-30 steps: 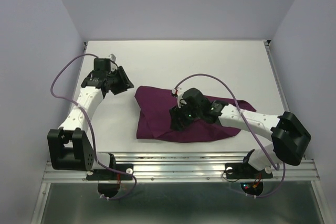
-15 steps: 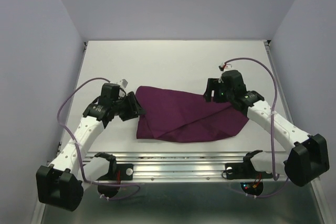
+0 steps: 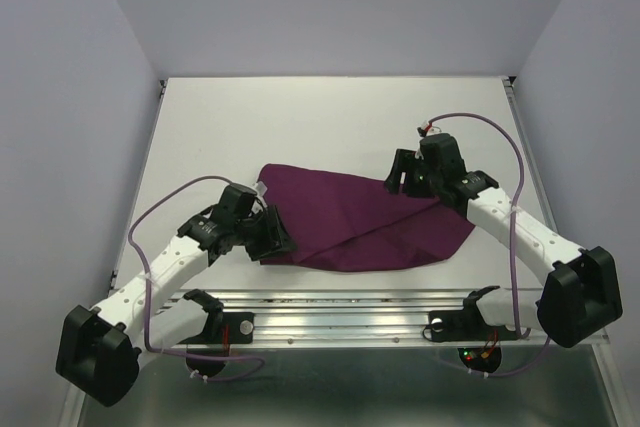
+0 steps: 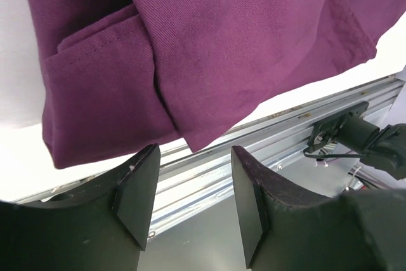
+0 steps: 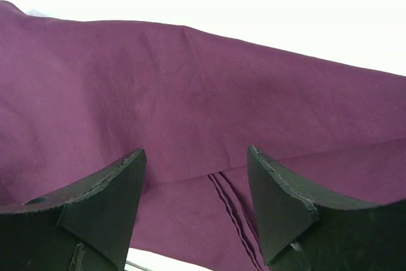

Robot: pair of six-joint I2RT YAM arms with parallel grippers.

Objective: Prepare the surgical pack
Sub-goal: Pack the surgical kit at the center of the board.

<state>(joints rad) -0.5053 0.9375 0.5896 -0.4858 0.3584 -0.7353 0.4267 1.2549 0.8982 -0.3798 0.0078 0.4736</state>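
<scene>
One maroon surgical pack (image 3: 350, 222) lies folded on the counter (image 3: 330, 117), centred towards its near edge. The left hand (image 3: 272, 237) has swung in from far left to the cloth's near-left corner, fingers spread, gripping nothing. The right hand (image 3: 398, 175) has come off the cloth's middle to its far-right edge, also spread and empty. Both seem to be lining up another fold. Count: one cloth, two hands

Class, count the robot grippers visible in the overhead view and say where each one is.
2. The left gripper is at the near-left corner of the maroon cloth. The right gripper is at its far-right edge. Both stand open, and none appear hidden.
</scene>
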